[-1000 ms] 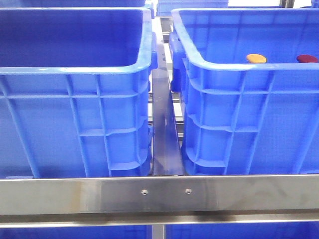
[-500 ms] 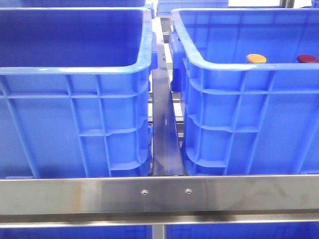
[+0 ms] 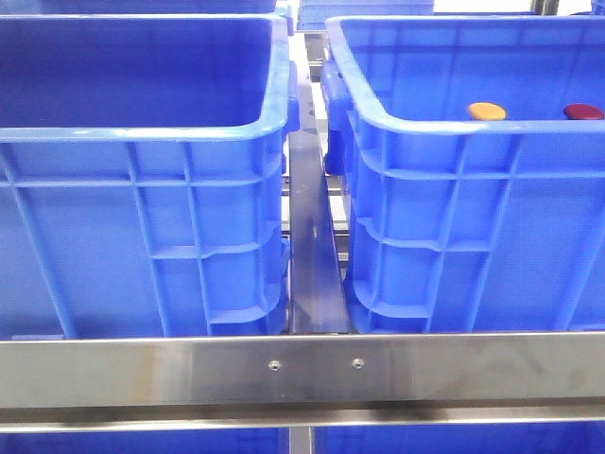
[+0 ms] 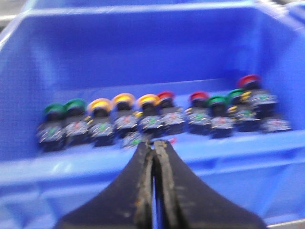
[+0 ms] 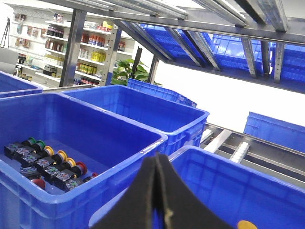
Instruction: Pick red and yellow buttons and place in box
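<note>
Front view: we note yellow button [image 3: 486,111] and red button [image 3: 582,112] inside right box [image 3: 454,189]. Left gripper [image 4: 154,145] and right gripper [image 5: 157,160] both pinched closed, empty.

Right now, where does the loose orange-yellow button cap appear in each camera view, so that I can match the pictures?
Front view: the orange-yellow cap lies inside the right crate, showing just above its near wall, left of the dark red cap.
Left wrist view: not in it; a crate with a row of switch units fills it.
Right wrist view: barely in frame, inside the crate nearest the end effector.
Shared landmark: that crate's thick rim.
</note>
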Motion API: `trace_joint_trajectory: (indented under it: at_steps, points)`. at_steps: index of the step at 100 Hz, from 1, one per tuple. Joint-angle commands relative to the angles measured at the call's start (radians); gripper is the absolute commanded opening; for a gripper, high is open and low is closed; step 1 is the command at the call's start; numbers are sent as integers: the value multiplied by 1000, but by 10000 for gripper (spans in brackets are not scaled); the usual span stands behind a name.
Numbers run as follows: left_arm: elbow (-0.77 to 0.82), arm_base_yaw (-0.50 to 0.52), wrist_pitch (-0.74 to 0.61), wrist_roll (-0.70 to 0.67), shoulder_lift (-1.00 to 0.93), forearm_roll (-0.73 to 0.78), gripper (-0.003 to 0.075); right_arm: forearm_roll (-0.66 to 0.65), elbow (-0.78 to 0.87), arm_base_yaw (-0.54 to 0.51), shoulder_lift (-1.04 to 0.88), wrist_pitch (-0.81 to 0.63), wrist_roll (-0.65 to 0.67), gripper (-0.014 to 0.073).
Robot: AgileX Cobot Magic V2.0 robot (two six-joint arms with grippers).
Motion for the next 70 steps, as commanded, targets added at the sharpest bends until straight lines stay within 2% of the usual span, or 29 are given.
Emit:
trace_joint_trajectory:
  at_steps: [1, 9, 29, 34, 37, 70]
  points:
    - [34, 22, -173, -88, -21, 66, -20, 50, -23, 0, 11, 11, -1, -62]
    - [96, 48, -216, -88, -58, 66, -20, 50, -23, 0, 11, 11, -1, -62]
    - [223, 99, -218, -90, -199, 66, -20, 50, -23, 0, 11, 11, -1, -62]
    - [220, 103, -130, -90, -237, 70, -20, 50, -23, 0, 11, 9, -1, -62]
    - [220, 108, -122, -90, -264, 70, -20, 50, -23, 0, 11, 9, -1, -62]
    - [220, 117, -144, -90, -259, 83, -20, 50, -23, 0, 12, 8, -1, -62]
